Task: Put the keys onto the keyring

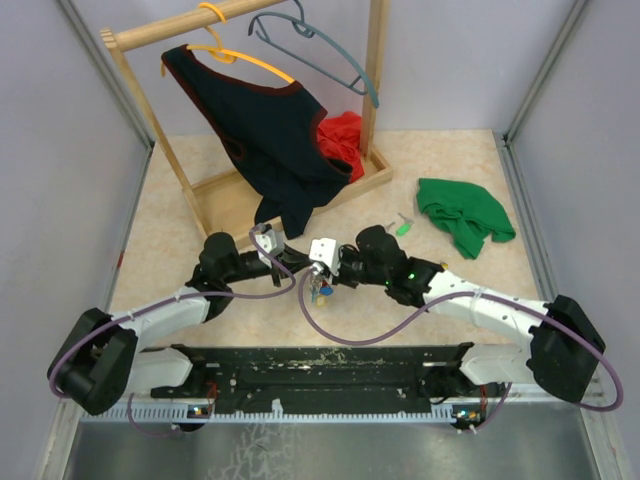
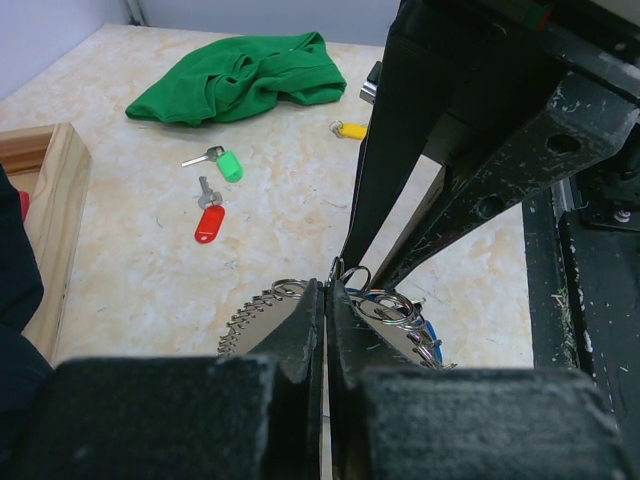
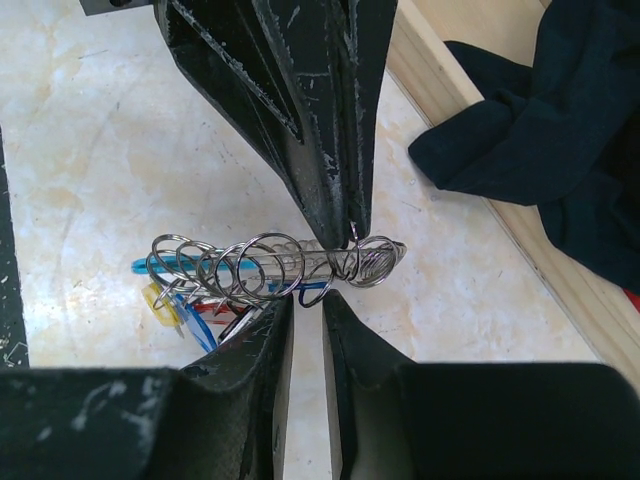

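Note:
The keyring is a wiry coil with several silver loops, held in the air between both grippers. A light-blue band and yellow and red key caps hang at its left end. It also shows in the top view and the left wrist view. My left gripper is shut on a small silver ring at the coil's end. My right gripper meets it head on, its jaws closed to a narrow gap around one loop of the keyring. Loose green, red and yellow keys lie on the table.
A crumpled green cloth lies at the right, with the green key beside it. A wooden clothes rack with a dark garment, a red cloth and hangers stands at the back. Grey walls close in both sides.

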`<action>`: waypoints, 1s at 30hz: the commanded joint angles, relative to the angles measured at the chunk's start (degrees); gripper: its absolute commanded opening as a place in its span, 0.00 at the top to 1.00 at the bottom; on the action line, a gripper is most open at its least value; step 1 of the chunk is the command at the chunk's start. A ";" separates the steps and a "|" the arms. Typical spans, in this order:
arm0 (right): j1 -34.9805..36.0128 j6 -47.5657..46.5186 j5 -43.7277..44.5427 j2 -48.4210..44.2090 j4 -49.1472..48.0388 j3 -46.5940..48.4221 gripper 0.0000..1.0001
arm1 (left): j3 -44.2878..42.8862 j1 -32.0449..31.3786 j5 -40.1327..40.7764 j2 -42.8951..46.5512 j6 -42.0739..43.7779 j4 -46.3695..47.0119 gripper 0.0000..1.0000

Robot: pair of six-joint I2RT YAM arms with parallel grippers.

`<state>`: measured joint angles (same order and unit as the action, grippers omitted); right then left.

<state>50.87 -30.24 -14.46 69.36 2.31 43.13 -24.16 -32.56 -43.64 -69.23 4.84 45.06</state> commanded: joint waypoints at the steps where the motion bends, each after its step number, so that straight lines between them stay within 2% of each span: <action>1: 0.43 1.18 -0.54 -3.25 -3.39 0.15 0.81 | 0.15 0.38 -0.94 0.50 -0.12 3.97 1.00; 11: -0.58 7.51 -0.95 -8.90 -3.82 -1.38 0.76 | 0.56 0.48 -0.15 0.72 -0.27 4.42 1.00; 20: -0.89 17.38 -0.05 -6.81 -10.45 -2.33 0.76 | 0.79 0.65 0.03 0.88 -0.77 5.12 1.00; 30: -0.87 19.90 5.29 -4.68 -12.33 -3.50 0.78 | 1.03 0.70 -0.40 0.94 -0.92 5.63 1.00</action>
<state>50.15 -12.58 -12.32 64.60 -5.82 39.77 -23.40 -32.23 -43.55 -69.23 4.54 46.35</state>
